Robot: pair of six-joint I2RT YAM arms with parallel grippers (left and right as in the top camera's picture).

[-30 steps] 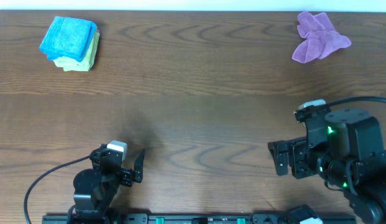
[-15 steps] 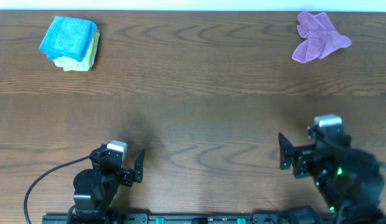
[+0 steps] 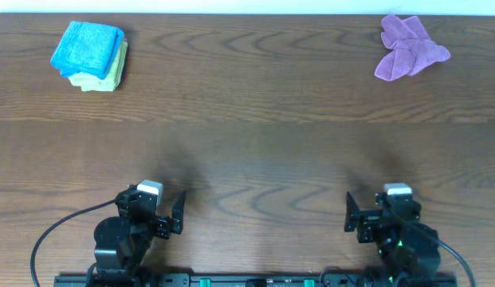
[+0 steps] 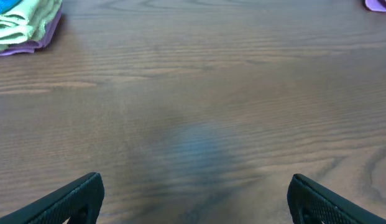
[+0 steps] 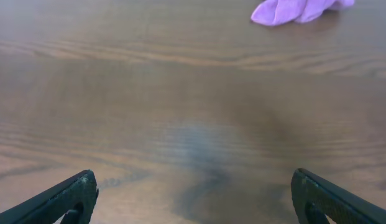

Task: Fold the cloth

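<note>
The right arm has drawn back to the near edge of the counter (image 3: 247, 119), where the right pincer (image 3: 355, 220) and left pincer (image 3: 174, 216) both sit spread and empty, well apart from the blue cloth (image 3: 86, 43), which lies folded on a green cloth (image 3: 111, 73) at the far-left corner, nearer the left arm.
</note>
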